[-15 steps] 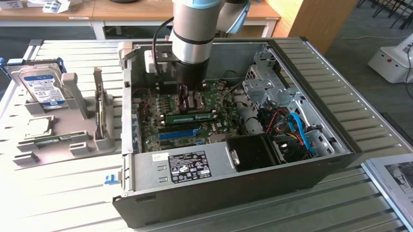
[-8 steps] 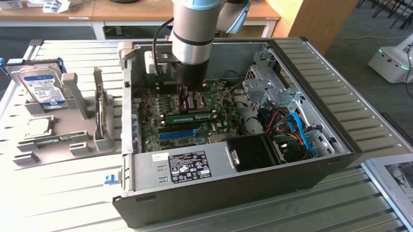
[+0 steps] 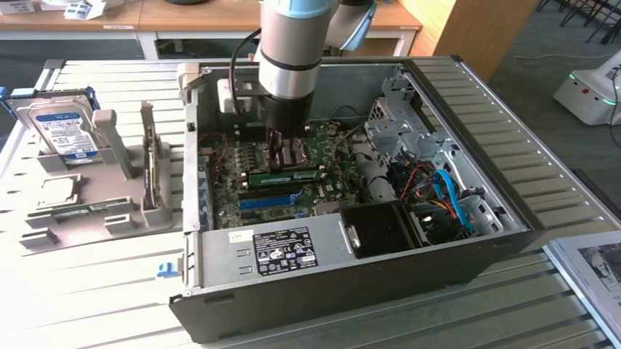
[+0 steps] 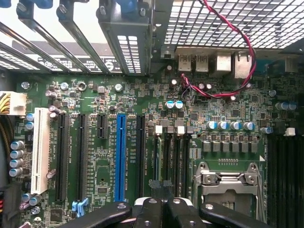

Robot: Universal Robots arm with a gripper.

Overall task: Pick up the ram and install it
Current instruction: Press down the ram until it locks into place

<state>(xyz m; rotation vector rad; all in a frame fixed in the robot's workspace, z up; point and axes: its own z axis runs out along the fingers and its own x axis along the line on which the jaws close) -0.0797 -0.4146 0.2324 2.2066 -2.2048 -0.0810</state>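
Note:
The ram point(image 3: 287, 176) is a thin green stick with black chips. It stands on edge on the motherboard point(image 4: 142, 95), between the blue slot point(image 3: 267, 199) and the silver processor socket point(image 4: 229, 183). My gripper point(image 3: 282, 161) reaches down into the open computer case point(image 3: 456, 240), its tip right at the ram's top edge near the stick's middle. In the wrist view the black fingers point(image 4: 149, 211) are pressed together with nothing between them, over the row of narrow black memory slots point(image 4: 171, 156) beside the blue slot point(image 4: 120, 156). I cannot tell whether the tips touch the ram.
A grey holder point(image 3: 107, 211) on the exterior view's left carries a hard drive point(image 3: 60, 127) and a square silver chip point(image 3: 57, 190). Inside the case are a black fan point(image 3: 388, 229), blue and red cables point(image 3: 449, 190) and the labelled power supply point(image 3: 281, 251).

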